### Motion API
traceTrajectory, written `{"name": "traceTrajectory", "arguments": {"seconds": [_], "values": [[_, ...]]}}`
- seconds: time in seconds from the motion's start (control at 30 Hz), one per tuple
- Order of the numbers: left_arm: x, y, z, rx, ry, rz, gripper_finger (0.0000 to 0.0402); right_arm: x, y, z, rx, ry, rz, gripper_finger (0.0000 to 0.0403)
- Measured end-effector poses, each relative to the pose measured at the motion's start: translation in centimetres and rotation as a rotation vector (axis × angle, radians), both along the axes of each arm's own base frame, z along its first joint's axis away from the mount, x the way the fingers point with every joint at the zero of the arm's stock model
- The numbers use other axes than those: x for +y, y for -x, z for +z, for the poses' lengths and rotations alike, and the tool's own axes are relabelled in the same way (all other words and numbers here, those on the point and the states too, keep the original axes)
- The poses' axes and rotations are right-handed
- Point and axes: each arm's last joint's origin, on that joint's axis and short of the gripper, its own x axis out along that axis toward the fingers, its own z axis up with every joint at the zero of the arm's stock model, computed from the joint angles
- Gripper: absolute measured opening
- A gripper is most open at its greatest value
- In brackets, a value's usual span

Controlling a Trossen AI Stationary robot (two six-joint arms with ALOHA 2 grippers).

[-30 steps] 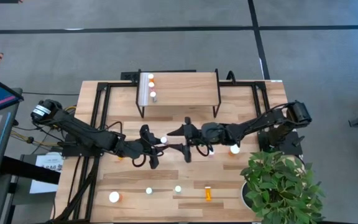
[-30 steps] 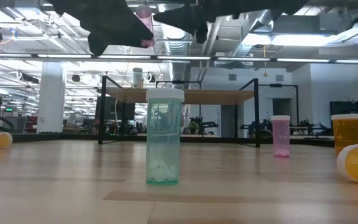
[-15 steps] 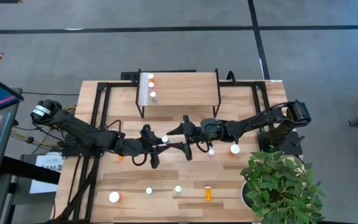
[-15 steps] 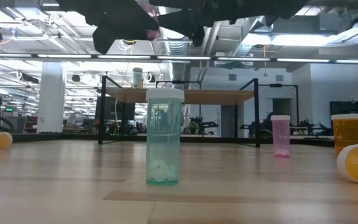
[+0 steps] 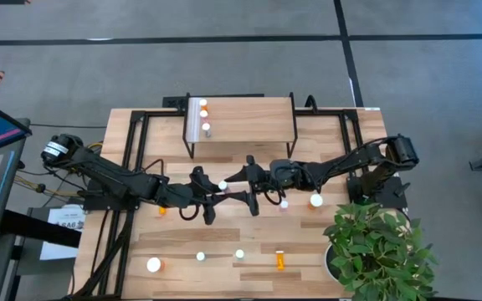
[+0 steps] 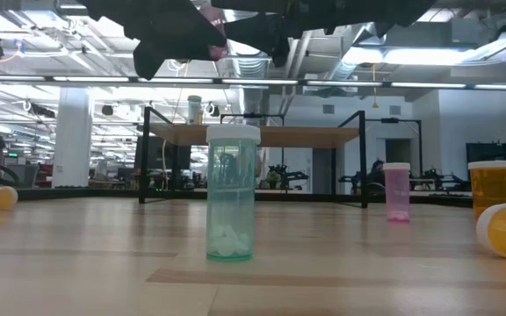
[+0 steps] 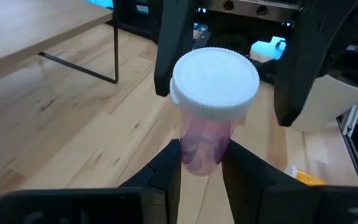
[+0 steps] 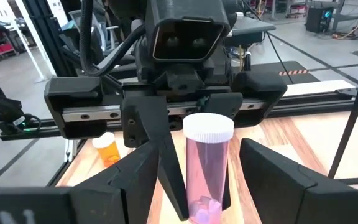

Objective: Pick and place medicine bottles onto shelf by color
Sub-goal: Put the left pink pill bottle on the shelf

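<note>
A pink medicine bottle (image 8: 207, 174) with a white cap (image 5: 222, 186) stands upright in the air over the table's middle, in front of the shelf (image 5: 249, 117). My left gripper (image 5: 216, 192) is shut on it. My right gripper (image 5: 252, 186) faces it from the table's right, open, with its fingers (image 8: 135, 180) standing on either side of the bottle and a gap showing on each side. Three bottles (image 5: 204, 115) stand at the shelf's left end. In the low view only a pink sliver of the held bottle (image 6: 218, 48) shows between the dark grippers at the top. My left gripper pinches the pink bottle's lower body (image 7: 199, 146) between its two fingers (image 7: 166, 165), well below the cap. The fingers come from the table's left, slanting a little downward. The bottle stands upright, cap up, lifted clear of the table.
On the table stand a pink bottle (image 5: 284, 203) and an orange one (image 5: 315, 200) under my right arm, and an orange one (image 5: 161, 211) under my left arm. Several more (image 5: 200, 256) stand or lie along the near edge. A potted plant (image 5: 375, 251) fills the near right corner.
My left gripper has rolled a little with the pink bottle, which shows shifted slightly toward my right gripper in the low view. Both grippers have kept their place and their opening.
</note>
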Motion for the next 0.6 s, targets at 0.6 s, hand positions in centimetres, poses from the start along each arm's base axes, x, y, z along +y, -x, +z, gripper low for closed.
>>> {"name": "traceTrajectory", "arguments": {"seconds": [0.6], "values": [[0.85, -0.30, 0.03, 0.000, 0.009, -0.001, 0.0080, -0.56, -0.05, 0.11, -0.004, -0.074, -0.022, 0.0228]]}}
